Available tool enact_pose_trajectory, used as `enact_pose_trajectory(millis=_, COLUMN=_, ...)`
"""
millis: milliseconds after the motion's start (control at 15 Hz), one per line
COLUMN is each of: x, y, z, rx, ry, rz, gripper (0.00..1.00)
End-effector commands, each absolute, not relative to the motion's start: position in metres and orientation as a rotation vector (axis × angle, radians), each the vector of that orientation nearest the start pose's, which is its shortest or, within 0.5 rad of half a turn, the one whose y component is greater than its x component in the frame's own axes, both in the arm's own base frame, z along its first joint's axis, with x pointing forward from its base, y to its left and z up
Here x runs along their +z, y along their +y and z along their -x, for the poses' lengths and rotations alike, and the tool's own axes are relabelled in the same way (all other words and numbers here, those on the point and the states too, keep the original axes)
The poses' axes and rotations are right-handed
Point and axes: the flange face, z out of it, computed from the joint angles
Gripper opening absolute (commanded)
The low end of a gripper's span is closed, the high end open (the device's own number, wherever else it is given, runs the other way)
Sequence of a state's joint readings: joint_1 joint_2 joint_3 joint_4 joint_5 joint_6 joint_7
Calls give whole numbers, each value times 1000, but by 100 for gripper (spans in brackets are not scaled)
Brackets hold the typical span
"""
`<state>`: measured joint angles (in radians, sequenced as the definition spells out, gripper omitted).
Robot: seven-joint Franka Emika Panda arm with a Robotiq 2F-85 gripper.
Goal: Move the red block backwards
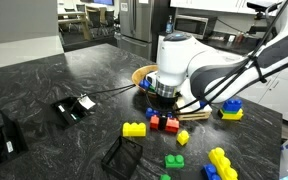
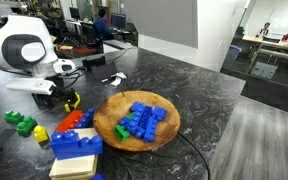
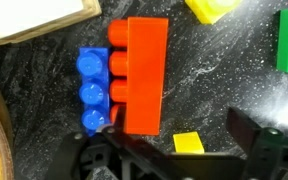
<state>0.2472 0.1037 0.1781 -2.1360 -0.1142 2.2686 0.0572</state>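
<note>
The red block [image 3: 139,75] lies flat on the dark marble counter, studs pointing left against a blue studded brick [image 3: 91,92]. In the wrist view its near end sits just inside the left finger of my gripper [image 3: 174,135]. The gripper is open and holds nothing, and its right finger stands well clear of the block. A small yellow piece [image 3: 189,143] lies between the fingers. In both exterior views the gripper [image 1: 164,100] [image 2: 62,98] hovers low over the red block [image 1: 171,125] [image 2: 72,122].
A wooden bowl [image 2: 104,115] holding blue bricks stands beside the block. Yellow bricks [image 1: 133,129] [image 1: 222,160] and a green brick [image 1: 174,161] lie scattered nearby. Black objects [image 1: 74,108] [image 1: 122,155] rest on the counter. A stack of blue and tan blocks [image 2: 76,150] is close by.
</note>
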Motion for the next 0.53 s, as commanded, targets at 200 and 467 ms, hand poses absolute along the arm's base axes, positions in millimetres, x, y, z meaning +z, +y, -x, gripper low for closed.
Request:
enact_pose_trajectory(millis=200, x=368, y=226, z=-506, rx=-84, ry=-706, rz=3112, gripper=100)
enact_pose_trajectory(millis=467, x=367, y=226, z=-505, rx=-85, ry=-707, rz=3111, gripper=100)
